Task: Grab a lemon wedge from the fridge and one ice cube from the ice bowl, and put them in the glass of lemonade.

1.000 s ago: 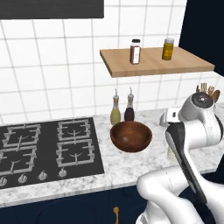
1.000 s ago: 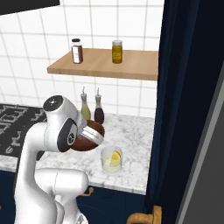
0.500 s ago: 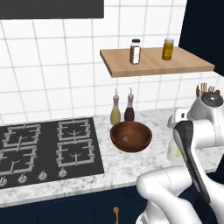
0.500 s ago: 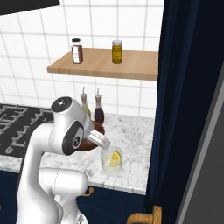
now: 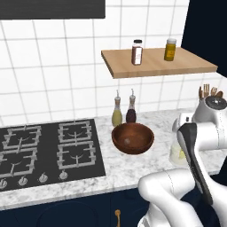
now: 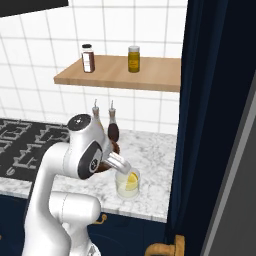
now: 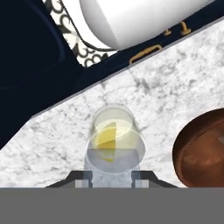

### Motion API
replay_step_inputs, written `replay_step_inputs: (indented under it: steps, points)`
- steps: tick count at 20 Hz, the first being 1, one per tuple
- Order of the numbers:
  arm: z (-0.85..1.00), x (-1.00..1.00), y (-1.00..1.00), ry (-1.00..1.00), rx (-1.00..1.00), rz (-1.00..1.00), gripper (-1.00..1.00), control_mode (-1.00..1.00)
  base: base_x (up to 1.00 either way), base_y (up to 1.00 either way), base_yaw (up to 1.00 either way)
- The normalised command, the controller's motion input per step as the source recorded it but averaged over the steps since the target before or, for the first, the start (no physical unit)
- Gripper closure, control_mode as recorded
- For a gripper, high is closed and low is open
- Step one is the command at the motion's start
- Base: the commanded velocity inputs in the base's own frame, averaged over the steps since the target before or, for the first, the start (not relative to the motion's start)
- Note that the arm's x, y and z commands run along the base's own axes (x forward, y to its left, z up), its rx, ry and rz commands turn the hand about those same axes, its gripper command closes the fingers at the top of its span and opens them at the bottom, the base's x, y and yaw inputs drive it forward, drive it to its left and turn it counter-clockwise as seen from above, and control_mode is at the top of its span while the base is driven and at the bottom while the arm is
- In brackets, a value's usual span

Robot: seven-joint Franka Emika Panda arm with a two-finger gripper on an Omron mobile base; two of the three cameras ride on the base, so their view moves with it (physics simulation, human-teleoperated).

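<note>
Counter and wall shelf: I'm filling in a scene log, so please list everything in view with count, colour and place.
glass of lemonade: one, clear, pale yellow drink, on counter right of bowl
lemon wedge: one, yellow, inside the glass
ice bowl: one, reddish-brown, on counter right of stove
stove: one, black, counter left
bottles: two, yellow-green and dark, behind bowl
jars: two, dark and amber, on wooden shelf
utensil holder: one, wooden spoons showing, counter far right
gripper: one, dark fingers, above the glass
</note>
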Motion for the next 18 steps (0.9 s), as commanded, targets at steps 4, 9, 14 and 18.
replay_step_inputs:
  steps: [4,9,14,18]
  points:
    - [-0.49,0.00,0.00,0.00,-0.01,0.00,1.00,-1.00,0.00,0.00,0.00]
    - [-0.42,0.00,0.00,0.00,0.00,0.00,1.00,-1.00,0.00,0.00,0.00]
    - [-0.36,0.00,-0.01,0.00,0.00,0.00,1.00,-1.00,0.00,0.00,0.00]
    - [-0.30,0.01,-0.02,0.00,0.00,0.00,1.00,-1.00,0.00,0.00,0.00]
